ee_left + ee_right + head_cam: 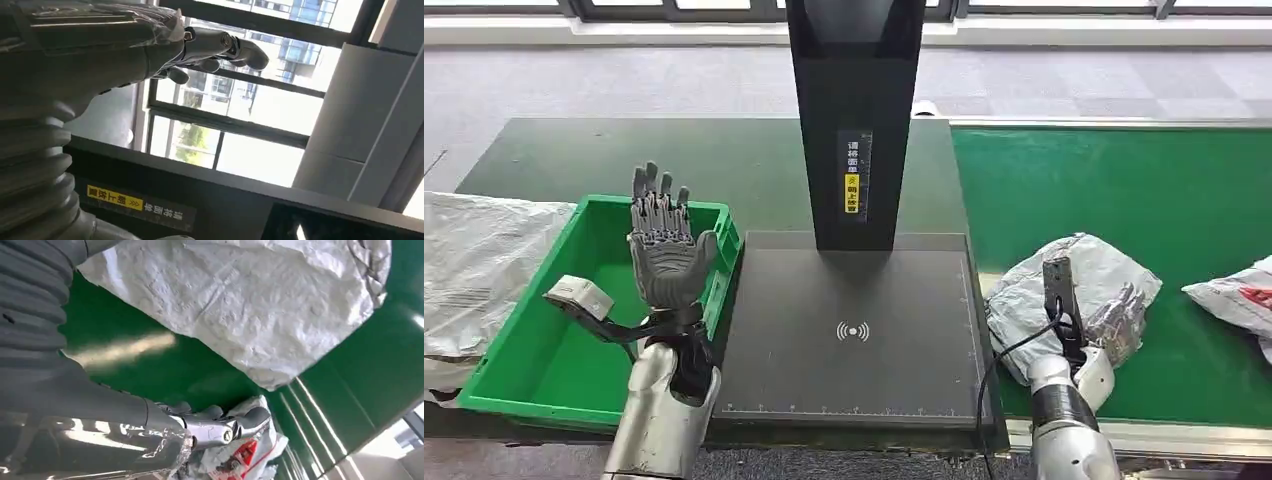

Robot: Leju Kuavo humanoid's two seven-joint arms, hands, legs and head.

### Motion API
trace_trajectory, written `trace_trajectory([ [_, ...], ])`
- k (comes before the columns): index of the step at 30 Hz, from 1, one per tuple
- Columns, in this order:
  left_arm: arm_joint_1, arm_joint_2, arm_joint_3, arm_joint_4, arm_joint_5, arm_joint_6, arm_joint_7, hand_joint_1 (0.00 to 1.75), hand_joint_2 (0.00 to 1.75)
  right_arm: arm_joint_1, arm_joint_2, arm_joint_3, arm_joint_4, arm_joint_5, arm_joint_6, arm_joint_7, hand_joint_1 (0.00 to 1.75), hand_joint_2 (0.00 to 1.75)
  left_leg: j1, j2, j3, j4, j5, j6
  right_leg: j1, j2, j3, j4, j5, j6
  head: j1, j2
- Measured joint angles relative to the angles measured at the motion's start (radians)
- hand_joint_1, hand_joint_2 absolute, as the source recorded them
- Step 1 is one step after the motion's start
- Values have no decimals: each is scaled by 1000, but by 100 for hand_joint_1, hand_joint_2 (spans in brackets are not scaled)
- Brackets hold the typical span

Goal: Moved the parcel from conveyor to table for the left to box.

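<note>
A crumpled grey parcel (1086,262) lies on the green conveyor belt (1124,180), near its front left corner. My right hand (1116,320) is moving close by the parcel's near right side with its fingers spread, not closed around it. The right wrist view shows the parcel (260,300) close to the palm and the fingers (220,426) stretched out over the belt beside it. My left hand (662,245) is raised upright over the green bin (534,375), palm open and holding nothing. Its straight fingers (220,46) stand against a window in the left wrist view.
A black scanner pad (854,370) with a tall black column (854,110) sits between bin and conveyor. A second white parcel with red print (1236,295) lies at the belt's right edge. A clear plastic bag (474,265) lies left of the bin.
</note>
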Motion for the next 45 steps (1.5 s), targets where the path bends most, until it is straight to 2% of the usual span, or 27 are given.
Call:
trace_trajectory([
  [16,1,0,1,0,-14,9,0,0,175,-30,-21,-2,103,31,11,56,0,175,0,0,0,0,0,0,0,0,0,0,0,0,0,0],
  [19,1,0,3,0,-15,9,0,0,175,-32,-22,-2,112,70,40,140,0,175,0,0,0,0,0,0,0,0,0,0,0,0,0,0],
  [22,1,0,3,0,-17,9,0,0,175,-32,-26,1,127,118,118,229,0,175,0,0,0,0,0,0,0,0,0,0,0,0,0,0],
  [24,1,0,3,1,-17,2,0,0,175,-32,-27,6,136,135,156,247,0,175,0,0,0,0,0,0,0,0,0,0,0,0,0,0],
  [25,1,0,3,2,-15,-3,0,0,175,-32,-27,8,139,140,169,256,12,175,0,0,0,0,0,0,0,0,0,0,0,0,0,0],
  [26,0,0,3,2,-14,-6,0,0,175,-33,-27,10,141,143,178,261,175,175,0,0,0,0,0,0,0,0,0,0,0,0,0,0],
  [31,-1,0,5,10,-8,-27,0,0,175,-32,-29,16,151,148,221,262,175,175,0,0,0,0,0,0,0,0,0,0,0,0,0,0],
  [45,-2,1,8,24,-8,-35,0,0,175,-32,-38,23,161,141,232,262,175,175,0,0,0,0,0,0,0,0,0,0,0,0,0,0],
])
